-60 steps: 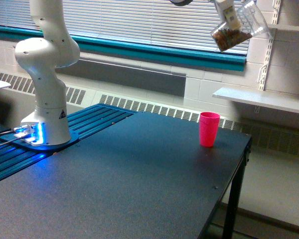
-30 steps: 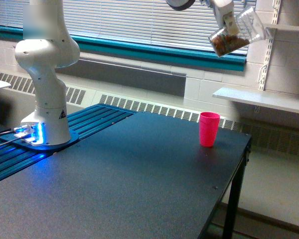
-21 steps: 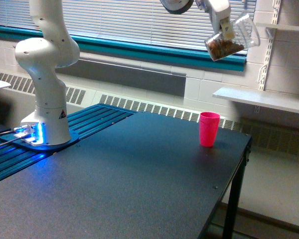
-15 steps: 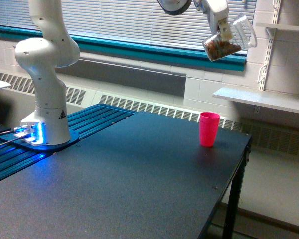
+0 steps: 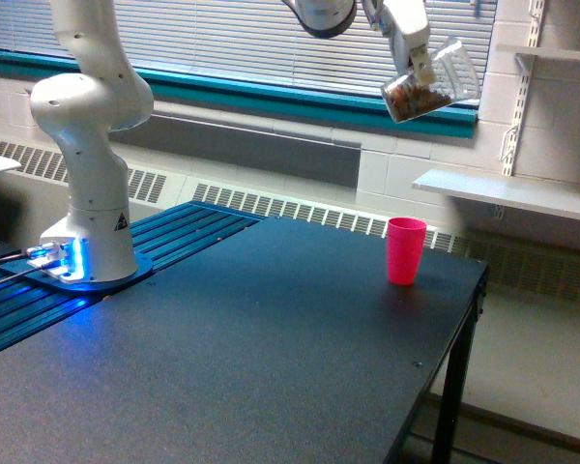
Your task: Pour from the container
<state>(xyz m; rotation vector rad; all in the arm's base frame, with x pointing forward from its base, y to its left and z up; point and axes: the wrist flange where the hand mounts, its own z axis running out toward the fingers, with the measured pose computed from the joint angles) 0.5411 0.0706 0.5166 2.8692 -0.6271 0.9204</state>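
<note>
The container, clamped in the gripper, had moved left, nearly above the pink cup, ready for pouring.

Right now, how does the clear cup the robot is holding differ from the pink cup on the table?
The clear container is see-through and shows brown granular bits; the pink cup is opaque. The container is held high in the end effector; the pink cup stands on the black table. The container is tilted; the pink cup is upright. The clear container looks larger.
</note>
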